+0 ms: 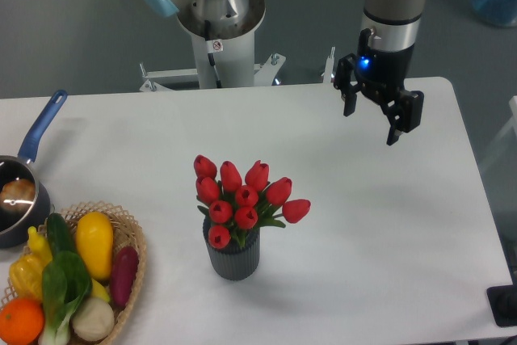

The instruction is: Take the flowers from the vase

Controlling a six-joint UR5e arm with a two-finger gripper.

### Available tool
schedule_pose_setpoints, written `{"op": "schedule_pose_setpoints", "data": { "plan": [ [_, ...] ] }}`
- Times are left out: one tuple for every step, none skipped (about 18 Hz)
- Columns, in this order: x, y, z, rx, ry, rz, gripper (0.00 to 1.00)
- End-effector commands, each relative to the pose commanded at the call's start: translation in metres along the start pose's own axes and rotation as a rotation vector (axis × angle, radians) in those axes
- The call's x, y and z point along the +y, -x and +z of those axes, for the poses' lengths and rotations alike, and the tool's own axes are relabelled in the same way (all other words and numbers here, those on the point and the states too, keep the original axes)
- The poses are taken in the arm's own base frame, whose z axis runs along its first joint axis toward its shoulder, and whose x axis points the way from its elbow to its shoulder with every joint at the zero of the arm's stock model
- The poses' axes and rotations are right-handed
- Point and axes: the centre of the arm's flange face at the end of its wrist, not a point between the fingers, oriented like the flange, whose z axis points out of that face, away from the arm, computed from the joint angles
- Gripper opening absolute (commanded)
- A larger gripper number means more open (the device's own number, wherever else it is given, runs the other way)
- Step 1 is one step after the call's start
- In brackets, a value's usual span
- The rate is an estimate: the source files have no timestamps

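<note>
Red flowers (242,197) with green leaves are seen in a dark grey, vertically ribbed vase (234,258) on a white bench (388,232).

A robotics lab or test cell, probably: a grey-and-blue robot arm (386,6) on a metal pedestal (216,34) bolted behind a plain white tabletop (388,232), grey floor around it. Toy vegetables in a wicker basket (129,240) and a saucepan (20,191) look like staged props.
</note>
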Motion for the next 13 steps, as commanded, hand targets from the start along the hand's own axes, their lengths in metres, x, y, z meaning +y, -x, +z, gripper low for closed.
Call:
{"op": "schedule_pose_setpoints", "data": {
  "plan": [
    [0.0,-0.0003,-0.0005,-0.003,0.002,0.007,1.0],
    [-0.0007,-0.0013,0.0009,0.0,0.0,0.008,1.0],
    [-0.0008,-0.0013,0.0009,0.0,0.0,0.009,1.0],
    [-0.0023,-0.0015,0.0021,0.002,-0.001,0.009,1.0],
    [-0.0023,-0.0015,0.0021,0.002,-0.001,0.009,1.0],
    [-0.0023,-0.0015,0.0021,0.002,-0.001,0.007,1.0],
    [-0.0031,-0.0017,0.0022,0.003,-0.002,0.007,1.0],
    [-0.003,-0.0015,0.0031,0.004,-0.002,0.008,1.0],
    [-0.0028,-0.0019,0.0038,0.006,-0.002,0.007,1.0],
    [-0.0035,-0.0019,0.0048,0.007,-0.002,0.006,1.0],
    [-0.0034,-0.0023,0.0055,0.009,-0.002,0.006,1.0],
    [-0.005,-0.0031,0.0063,0.011,-0.003,0.007,1.0],
    [-0.0064,-0.0031,0.0084,0.014,-0.004,0.009,1.0]
  ]
}}
